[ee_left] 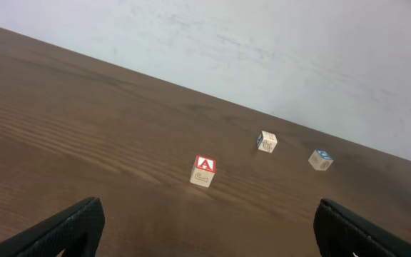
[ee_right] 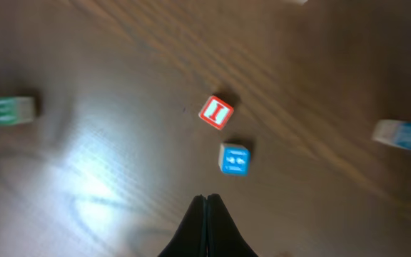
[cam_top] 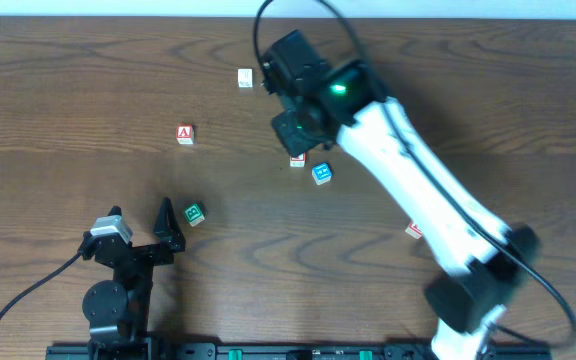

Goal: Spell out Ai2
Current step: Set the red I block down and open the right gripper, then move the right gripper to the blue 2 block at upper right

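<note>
Wooden A block (cam_top: 185, 134) and I block (ee_right: 215, 112) lie apart toward the far edge, unspelled; left gripper (ee_left: 209, 218) spread wide, right gripper (ee_right: 205, 203) closed on nothing.

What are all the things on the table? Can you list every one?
A block: one, red letter, left of middle.
I block: one, red, just ahead of right tool.
blue blocks: at least two, blue, one beside I block.
green block: one, green, near left tool.
pale block: one, whitish, far side.
half-hidden block: one, reddish, beside the right arm.
table: one, brown wood.
left tool: one, black, open.
right tool: one, black, shut.
</note>
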You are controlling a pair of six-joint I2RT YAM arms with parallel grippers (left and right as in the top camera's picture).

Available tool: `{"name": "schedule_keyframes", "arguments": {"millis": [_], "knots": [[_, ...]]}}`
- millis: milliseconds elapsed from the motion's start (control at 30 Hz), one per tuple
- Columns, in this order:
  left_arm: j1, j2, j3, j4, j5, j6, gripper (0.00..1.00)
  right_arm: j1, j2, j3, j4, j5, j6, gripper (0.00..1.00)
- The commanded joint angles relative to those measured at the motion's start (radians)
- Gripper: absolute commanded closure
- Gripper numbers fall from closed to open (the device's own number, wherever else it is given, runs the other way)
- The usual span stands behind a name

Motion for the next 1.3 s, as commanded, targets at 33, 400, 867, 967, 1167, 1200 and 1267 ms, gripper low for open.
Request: {"name": "schedule_keyframes", "arguments": {"millis": [33, 400, 867, 967, 1167, 1200, 1267], "knots": [[0.005, -0.002, -0.035, -0.014, -0.007, -0.008, 0.05, -0.063, -0.120, -0.127, 0.031, 0.018, -0.054, 0.98], [0.005, -0.002, -0.035, -0.014, -0.007, -0.008, 0.05, -0.154, -0.270, -0.711, 0.478, -0.124, -0.054, 0.99], [0.005, -0.002, -0.035, -0.014, -0.007, -0.008, 0.05, -0.032, -0.040, -0.719, 0.586, -0.170, -0.060, 0.99], [0.005, -0.002, -0.035, -0.014, -0.007, -0.008, 0.05, -0.016, -0.019, -0.719, 0.602, -0.112, -0.067, 0.99], [0.005, -0.002, -0.035, -0.014, -0.007, -0.008, 0.05, -0.015, 0.035, -0.719, 0.622, -0.033, -0.085, 0.99], [0.005, -0.002, -0.035, -0.014, -0.007, -0.008, 0.05, -0.016, 0.042, -0.719, 0.628, -0.023, -0.085, 0.99], [0.005, -0.002, -0.035, -0.014, -0.007, -0.008, 0.05, -0.018, 0.055, -0.719, 0.638, -0.009, -0.085, 0.99]]}}
